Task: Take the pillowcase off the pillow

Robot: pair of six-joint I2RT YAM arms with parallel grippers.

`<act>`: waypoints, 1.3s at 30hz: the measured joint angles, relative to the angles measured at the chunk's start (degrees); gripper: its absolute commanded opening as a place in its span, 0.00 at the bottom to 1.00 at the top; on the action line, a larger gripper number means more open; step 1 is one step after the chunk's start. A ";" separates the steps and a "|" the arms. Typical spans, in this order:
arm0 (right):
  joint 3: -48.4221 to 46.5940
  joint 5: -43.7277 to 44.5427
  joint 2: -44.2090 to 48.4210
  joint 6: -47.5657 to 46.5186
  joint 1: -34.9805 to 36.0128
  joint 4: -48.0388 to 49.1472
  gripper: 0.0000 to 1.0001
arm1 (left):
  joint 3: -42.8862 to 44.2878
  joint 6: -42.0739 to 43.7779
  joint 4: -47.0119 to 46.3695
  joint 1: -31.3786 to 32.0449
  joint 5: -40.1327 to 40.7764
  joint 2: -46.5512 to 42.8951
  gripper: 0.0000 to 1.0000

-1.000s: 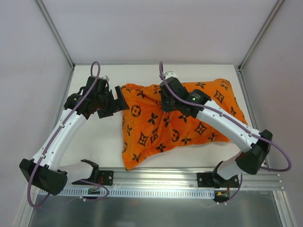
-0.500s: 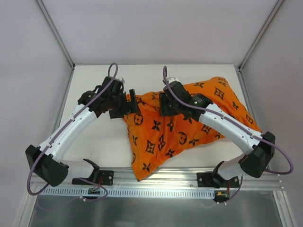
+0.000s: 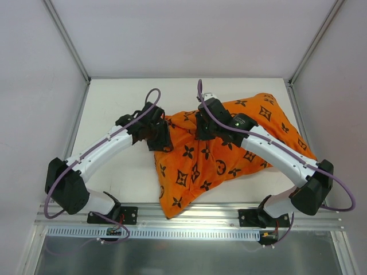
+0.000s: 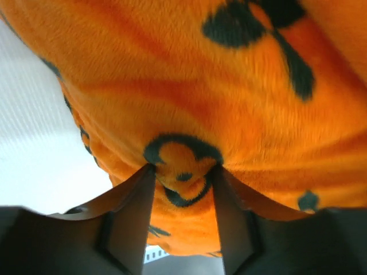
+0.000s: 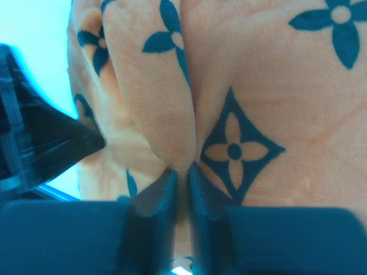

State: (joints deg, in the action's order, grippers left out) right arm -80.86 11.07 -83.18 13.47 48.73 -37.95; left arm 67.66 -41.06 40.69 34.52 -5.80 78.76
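The orange pillowcase (image 3: pixel 218 154) with dark flower and circle motifs lies bulging across the middle and right of the table. The pillow is hidden inside it. My left gripper (image 3: pixel 160 134) is at the cover's upper left end. In the left wrist view its fingers (image 4: pixel 182 172) squeeze a bulge of pillowcase (image 4: pixel 218 86) between them. My right gripper (image 3: pixel 202 127) sits on the top middle of the cover, a little to the right of the left one. In the right wrist view its jaws (image 5: pixel 182 168) are nearly together on a thin fold of pillowcase (image 5: pixel 275 86).
The white table (image 3: pixel 114 103) is bare on its left side and along the back. Enclosure walls stand close on the left, right and rear. An aluminium rail (image 3: pixel 189 215) with the arm bases runs along the near edge, where the cover's lower corner hangs.
My left arm has swung right from beside the cover onto its left end and closed on the fabric. The right gripper opened briefly and closed again. The cover shifted rightward and toward the rail.
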 measured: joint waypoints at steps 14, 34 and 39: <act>3.26 -1.09 3.19 0.22 0.04 1.33 0.08 | -8.87 -1.68 -8.28 -3.67 -1.81 -0.87 0.00; 8.87 1.77 12.74 1.53 -6.25 1.55 0.01 | -14.64 4.76 -3.50 -19.58 -1.20 -10.40 0.00; 12.11 1.22 18.34 2.14 -10.25 1.33 0.01 | -11.89 8.72 -1.07 -29.31 -3.34 -11.17 0.00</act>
State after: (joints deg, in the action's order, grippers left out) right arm -68.75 12.29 -64.84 15.62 38.48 -36.62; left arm 55.77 -32.34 39.62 5.21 -9.15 67.59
